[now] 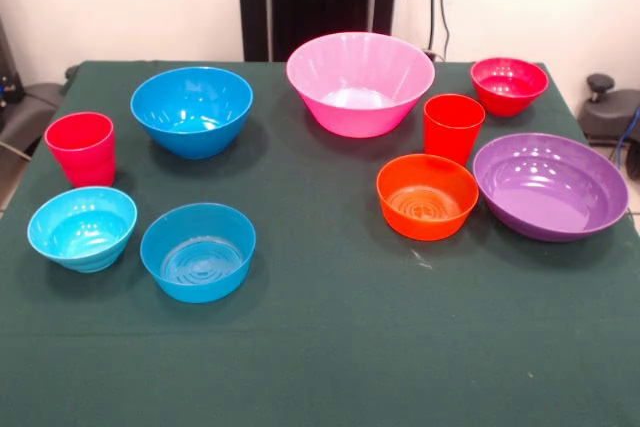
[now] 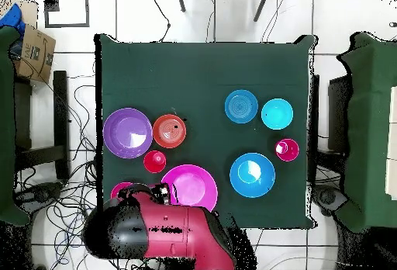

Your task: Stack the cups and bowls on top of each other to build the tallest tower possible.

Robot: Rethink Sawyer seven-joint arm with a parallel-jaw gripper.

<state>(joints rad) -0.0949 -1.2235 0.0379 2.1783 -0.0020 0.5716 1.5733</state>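
A dark green cloth-covered table (image 1: 330, 347) carries seven glossy plastic bowls: large pink (image 1: 360, 82), wide purple (image 1: 550, 185), deep blue (image 1: 192, 110), light-blue (image 1: 82, 228), small blue (image 1: 198, 251), orange (image 1: 427, 196), small red (image 1: 509, 84); plus two tumblers, pinkish-red (image 1: 80, 148) and orange-red (image 1: 453, 127), all standing apart.

Seven bowls (image 1: 360, 82) and two cups (image 1: 81, 147) on one table (image 1: 320, 347).

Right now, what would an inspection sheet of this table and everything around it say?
Surface: green table, flat, cloth-covered.
Job's things: pink bowl, purple bowl, deep blue bowl, light-blue bowl, small blue bowl, orange bowl, red bowl, pinkish-red cup, orange-red cup; all apart and upright, nothing stacked.
Clutter: nothing seen on the table.
Jaws: open; red arm reaching over the table by the pink bowl.
Cables: many on the floor.
Surroundings: cardboard box, tiled floor.
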